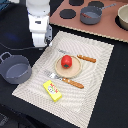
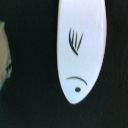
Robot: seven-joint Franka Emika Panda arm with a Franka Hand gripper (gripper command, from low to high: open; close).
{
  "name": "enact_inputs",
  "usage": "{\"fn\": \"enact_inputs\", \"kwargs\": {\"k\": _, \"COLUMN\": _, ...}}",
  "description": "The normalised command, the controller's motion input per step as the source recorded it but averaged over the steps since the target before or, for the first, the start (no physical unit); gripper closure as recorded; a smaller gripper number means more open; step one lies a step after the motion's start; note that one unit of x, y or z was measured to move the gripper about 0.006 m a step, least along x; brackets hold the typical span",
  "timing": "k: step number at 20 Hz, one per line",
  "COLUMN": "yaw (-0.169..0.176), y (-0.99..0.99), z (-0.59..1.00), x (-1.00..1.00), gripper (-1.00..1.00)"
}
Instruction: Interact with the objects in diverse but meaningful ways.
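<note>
Two pots: one [image 1: 15, 68] beside the mat [image 1: 95, 75], one [image 1: 90, 14] on the toy stove, apparently for cooking play. Tomato [image 1: 66, 61] sits on a plate [image 1: 75, 71] between utensils like a meal; yellow block [image 1: 52, 90] nearby. Hand [image 1: 40, 44] partly open. Wrist view: white fish-shaped piece [image 2: 82, 45]; no legible writing.

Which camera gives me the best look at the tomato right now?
The exterior view: the tomato sits in plain sight on the round wooden plate, between two brown-handled utensils. The wrist view shows none of it, only a white fish-shaped object against a dark surface.
</note>
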Motion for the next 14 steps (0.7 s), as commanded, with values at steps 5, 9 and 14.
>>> {"fn": "enact_inputs", "kwargs": {"k": 5, "yaw": 0.038, "y": 0.01, "z": -0.03, "x": -0.18, "gripper": 1.0}}
{"fn": "enact_inputs", "kwargs": {"k": 9, "yaw": 0.07, "y": 0.24, "z": -0.26, "x": -0.01, "gripper": 1.0}}
{"fn": "enact_inputs", "kwargs": {"k": 14, "yaw": 0.078, "y": 0.21, "z": -0.71, "x": 0.0, "gripper": 1.0}}
